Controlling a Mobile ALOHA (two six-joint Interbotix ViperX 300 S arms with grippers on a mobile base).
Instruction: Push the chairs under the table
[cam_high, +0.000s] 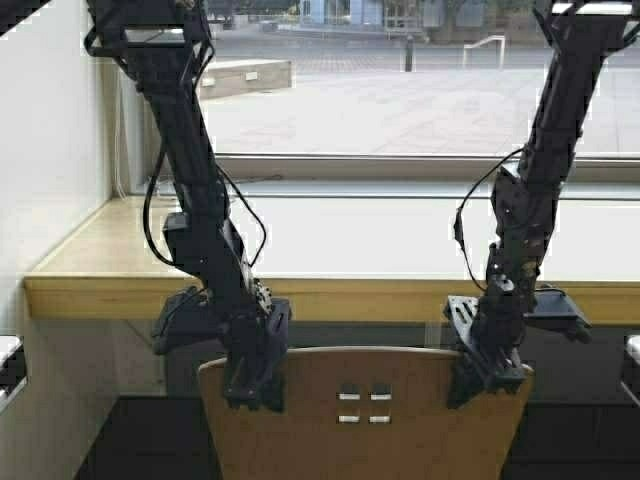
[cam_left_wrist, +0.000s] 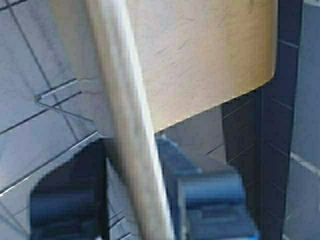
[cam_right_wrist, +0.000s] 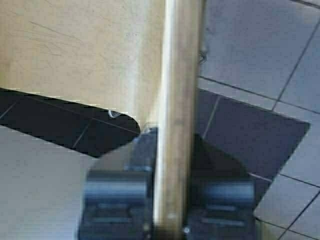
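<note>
One tan plywood chair (cam_high: 365, 420) stands right in front of the robot, back towards it, w/ four small square holes near the middle of the backrest. Its top edge sits just below the yellowish wood front edge of the tabletop (cam_high: 130, 255), which runs along under the window. The chair back is close to that front edge but not past it; the seat is hidden behind the backrest, so I can't tell how far under it goes.

Left claw (cam_high: 255, 385) comes down onto the upper left corner of the backrest. In the left wrist view the rim of the backrest runs between the two dark fingers (cam_left_wrist: 212, 205), so the left claw (cam_left_wrist: 142, 207) is pinching the chair (cam_left_wrist: 200, 55) there. A thin chrome leg (cam_left_wrist: 65, 112) shows over the grey floor tiles (cam_left_wrist: 30, 65) beyond.

Right claw (cam_high: 485, 380) does the same at the upper right corner. Right wrist view: the rim goes straight down between the fingers (cam_right_wrist: 225, 202), both pressed against it, so the right claw (cam_right_wrist: 167, 202) is pinching the chair (cam_right_wrist: 75, 50) too. Floor (cam_right_wrist: 250, 45) below is pale tile w/ a darker patch.

No containers anywhere in sight; nothing I can see lying on the tabletop.
</note>
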